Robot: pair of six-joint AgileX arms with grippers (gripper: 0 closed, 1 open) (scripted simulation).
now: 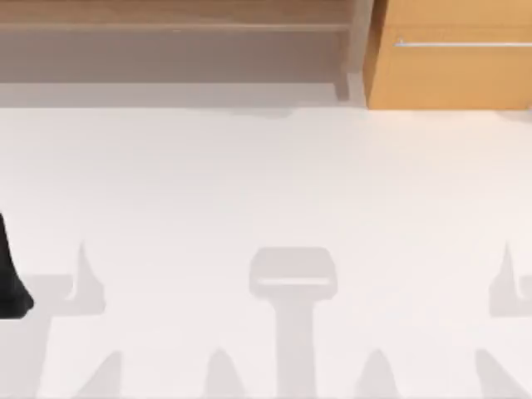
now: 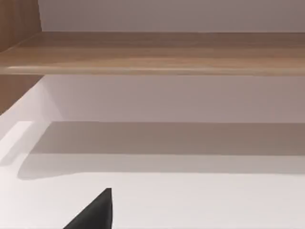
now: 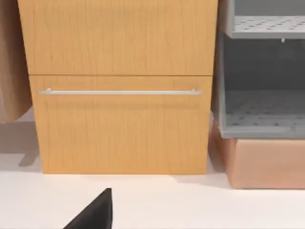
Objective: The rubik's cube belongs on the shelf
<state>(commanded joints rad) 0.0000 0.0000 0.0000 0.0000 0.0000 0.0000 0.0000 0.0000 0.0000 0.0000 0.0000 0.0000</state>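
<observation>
Facing the shelf (image 2: 157, 52) from low over the desk (image 1: 266, 183), my left hand (image 2: 95, 212) shows in its wrist view as one dark wedge above the white surface. I cannot tell whether it is open or closed. From above, my left arm (image 1: 10, 278) is a black shape at the desk's left edge, well apart from the furniture at the back.

The shelf is a long, low brown board. Its long axis runs left to right along the far side of the desk, and its lighter front edge is turned toward me. It spans the left and middle of the back, and an upright side post (image 1: 359, 50) stands at its right end. The board sits level above the desk, with a shaded gap beneath it. I cannot tell where the rubik's cube is.

Just beside the post, at the back right, stands the orange-tan drawer cabinet (image 1: 449, 66). Its silver bar handle (image 1: 461, 43) lies level, parallel to the shelf's length. My right hand (image 3: 95, 212) faces that cabinet squarely and shows as another dark wedge over the desk. I cannot tell its state either. In the right wrist view, a grey perforated rack (image 3: 262, 114) sits on a pinkish-tan base (image 3: 267, 162) just beside the cabinet. Soft grey shadows (image 1: 293, 283) lie across the near part of the desk.
</observation>
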